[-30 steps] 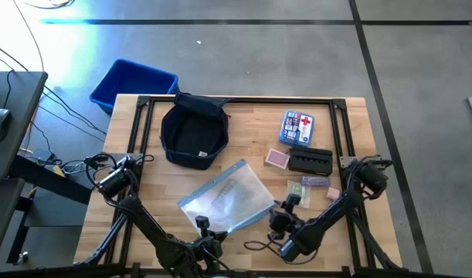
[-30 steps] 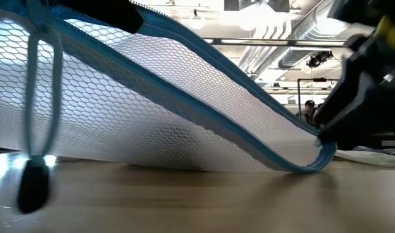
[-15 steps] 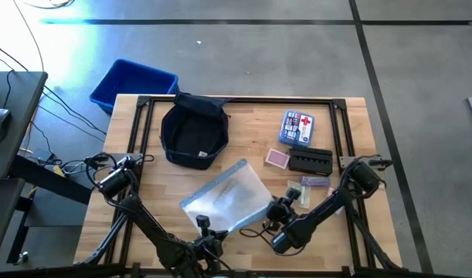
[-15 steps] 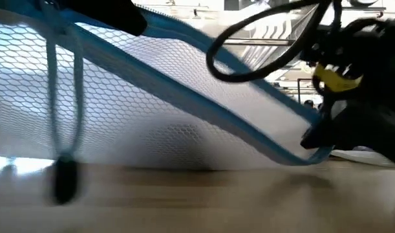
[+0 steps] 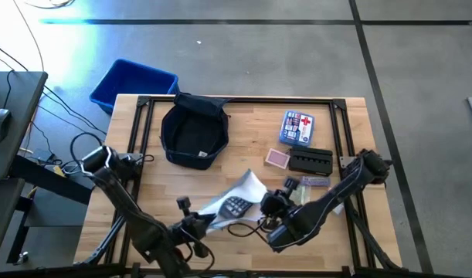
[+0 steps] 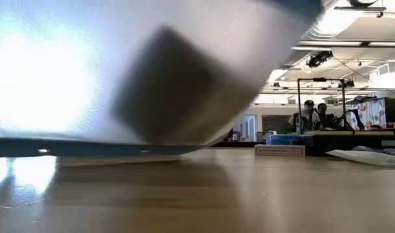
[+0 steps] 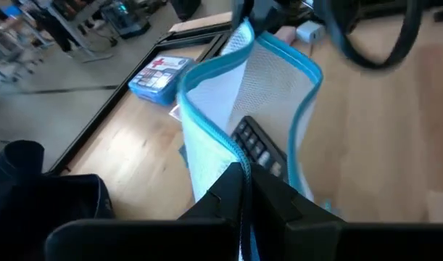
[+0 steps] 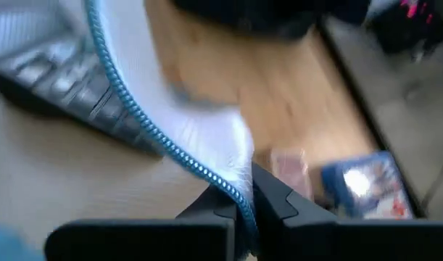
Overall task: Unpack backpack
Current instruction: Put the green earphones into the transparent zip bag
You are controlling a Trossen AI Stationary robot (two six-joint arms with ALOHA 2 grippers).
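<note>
High view: the small dark navy soft fabric backpack (image 5: 193,136) sits open-mouthed on the wooden table (image 5: 143,181), at its far side toward the left arm, touched by neither arm. Nearer the front edge than the backpack, both grippers pinch a white mesh pouch with a blue zipper edge (image 5: 237,199), lifted and crumpled between them. The left gripper (image 5: 198,222) is clenched on the pouch's blue edge (image 7: 206,127), and the right gripper (image 5: 268,205) is clenched on the other end of that edge (image 8: 163,148). A dark keypad device (image 7: 259,147) shows through the mesh. To the right of the backpack lie a blue first-aid box (image 5: 297,127), a pink card pack (image 5: 276,159) and a black rectangular case (image 5: 310,161). A bright blue plastic bin (image 5: 133,83) stands on the floor beyond the backpack.
</note>
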